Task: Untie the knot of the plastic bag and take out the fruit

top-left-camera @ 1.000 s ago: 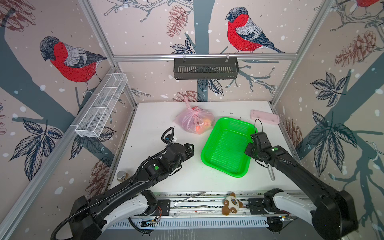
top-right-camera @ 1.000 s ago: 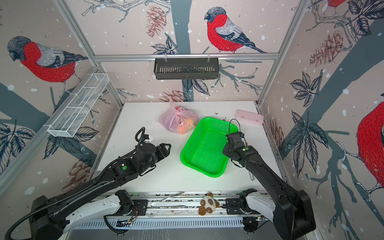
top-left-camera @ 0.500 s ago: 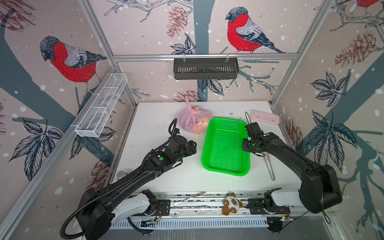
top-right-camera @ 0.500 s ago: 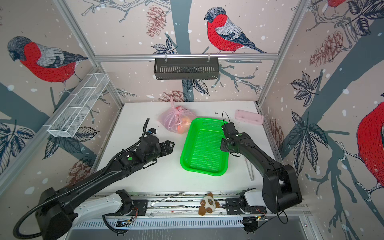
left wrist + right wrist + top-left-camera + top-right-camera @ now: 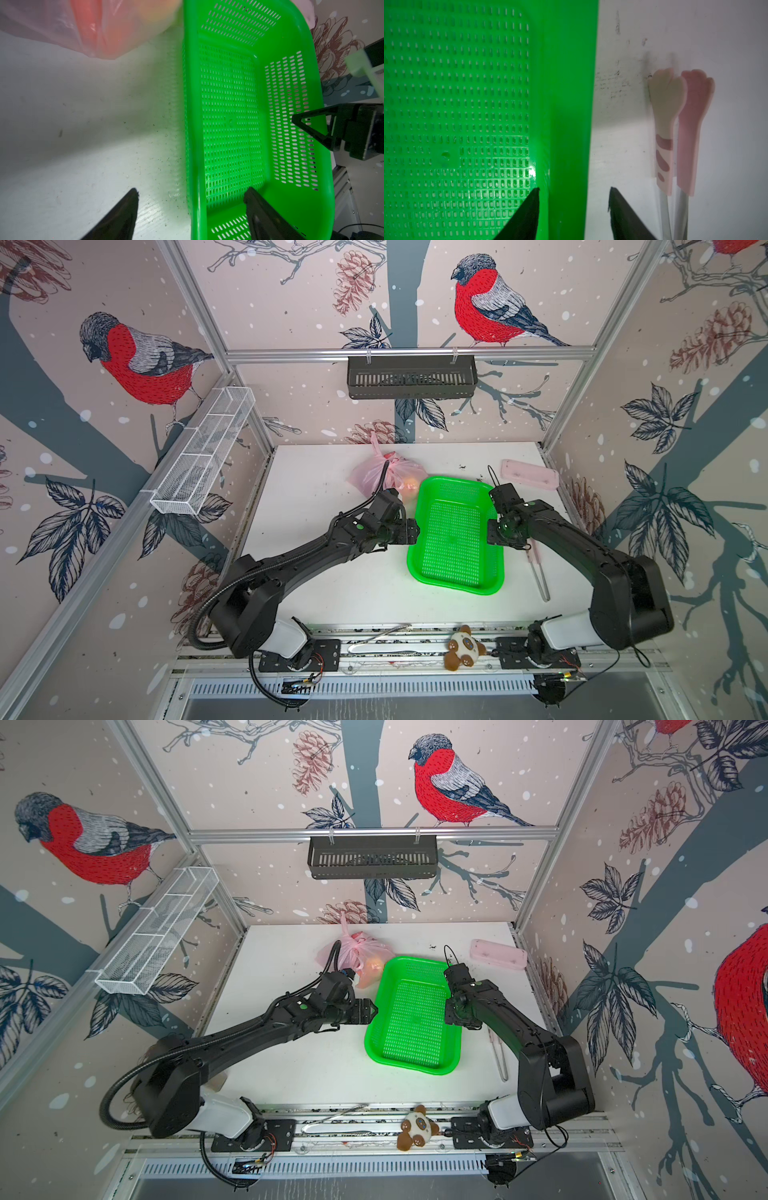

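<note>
The plastic bag (image 5: pixel 363 479) sits at the back of the table, just beside the far corner of the one green basket (image 5: pixel 453 539). Its knot (image 5: pixel 381 454) shows only in both top views, and one orange fruit (image 5: pixel 409 485) glows through the plastic. The left gripper (image 5: pixel 190 191), fingers spread, straddles the basket's rim on the bag's side. The right gripper (image 5: pixel 574 189), also parted, straddles the opposite wall without clamping. Only the right wrist view catches the paw-shaped tips of the single pair of tongs (image 5: pixel 675 124).
</note>
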You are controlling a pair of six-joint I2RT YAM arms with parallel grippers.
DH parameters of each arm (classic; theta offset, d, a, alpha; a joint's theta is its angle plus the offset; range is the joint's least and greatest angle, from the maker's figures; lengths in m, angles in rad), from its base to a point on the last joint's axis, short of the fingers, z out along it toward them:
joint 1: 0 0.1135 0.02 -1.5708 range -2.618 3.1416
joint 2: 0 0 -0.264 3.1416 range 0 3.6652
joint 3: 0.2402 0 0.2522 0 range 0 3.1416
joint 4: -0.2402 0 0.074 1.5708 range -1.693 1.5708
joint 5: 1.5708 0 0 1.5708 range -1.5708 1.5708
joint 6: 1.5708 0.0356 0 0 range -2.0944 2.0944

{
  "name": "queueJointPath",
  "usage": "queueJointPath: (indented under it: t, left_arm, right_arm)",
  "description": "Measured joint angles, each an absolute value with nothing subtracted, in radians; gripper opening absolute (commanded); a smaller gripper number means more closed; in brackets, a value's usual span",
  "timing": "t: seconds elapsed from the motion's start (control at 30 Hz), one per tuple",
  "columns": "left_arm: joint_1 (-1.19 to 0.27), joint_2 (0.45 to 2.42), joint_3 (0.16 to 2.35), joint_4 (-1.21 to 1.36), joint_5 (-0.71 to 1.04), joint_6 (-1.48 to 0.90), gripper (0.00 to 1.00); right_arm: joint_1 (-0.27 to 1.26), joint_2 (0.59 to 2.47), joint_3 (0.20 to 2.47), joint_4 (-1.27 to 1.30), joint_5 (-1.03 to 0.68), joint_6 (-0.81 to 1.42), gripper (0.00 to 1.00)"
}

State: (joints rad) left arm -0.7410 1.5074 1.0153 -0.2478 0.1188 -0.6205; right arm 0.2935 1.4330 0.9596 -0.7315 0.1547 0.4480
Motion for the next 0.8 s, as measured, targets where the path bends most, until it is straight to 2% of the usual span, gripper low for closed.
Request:
queueJointPath:
  t: [0.1,0.23,0.33,0.57,0.8]
  left_arm:
    - [-0.751,1.572,1.059,-0.248,0.140,-0.595,0.79]
    - [-0.789,1.622,1.077,-0.253,0.156,-0.577,0.77]
    - [-0.820,1.652,1.085,-0.262,0.153,-0.581,0.71]
    - [-0.868,1.686,1.084,-0.269,0.088,-0.663,0.49]
    - [-0.908,1.663,1.060,-0.263,0.012,-0.796,0.41]
  right_arm:
    - [0.291,1.396,0.979,-0.730,0.159,0.455,0.76]
    - [0.283,1.337,1.004,-0.725,0.159,0.469,0.79]
    - [0.274,1.292,1.026,-0.725,0.157,0.474,0.80]
    - [0.268,1.192,1.042,-0.702,0.134,0.477,0.80]
    - [0.267,1.137,1.031,-0.677,0.131,0.494,0.79]
